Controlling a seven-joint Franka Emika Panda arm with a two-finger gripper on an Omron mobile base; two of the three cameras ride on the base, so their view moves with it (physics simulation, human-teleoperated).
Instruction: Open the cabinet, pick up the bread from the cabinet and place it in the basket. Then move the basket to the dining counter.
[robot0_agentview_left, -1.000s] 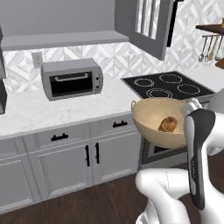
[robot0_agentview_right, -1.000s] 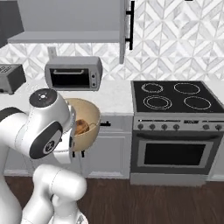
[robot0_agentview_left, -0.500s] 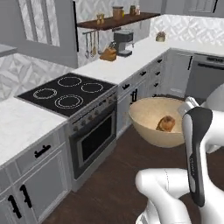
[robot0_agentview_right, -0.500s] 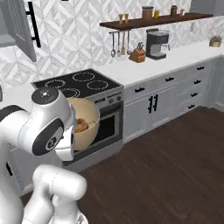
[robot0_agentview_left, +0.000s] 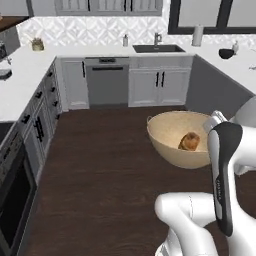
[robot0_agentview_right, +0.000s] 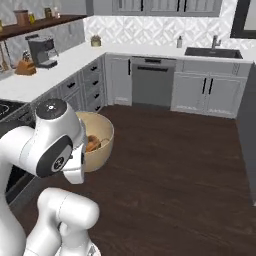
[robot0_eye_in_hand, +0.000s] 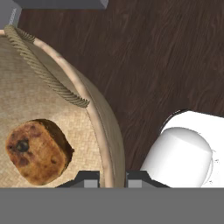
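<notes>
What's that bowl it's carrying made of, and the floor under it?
The basket looks woven, likely wicker or straw: fine matte tan weave inside, with a twisted rope handle at its rim. The floor looks like dark wood planks, with visible grain and a faint sheen.

Both base cameras are looking forward and down from behind the arm, left and right, sharing the dark wood floor (robot0_agentview_left: 100, 170), the basket (robot0_agentview_left: 172, 137) and the far sink (robot0_agentview_left: 154, 48) wall. The hand camera is looking steeply down at close range along the basket rim (robot0_eye_in_hand: 103, 131) onto the bread (robot0_eye_in_hand: 37, 151).
</notes>
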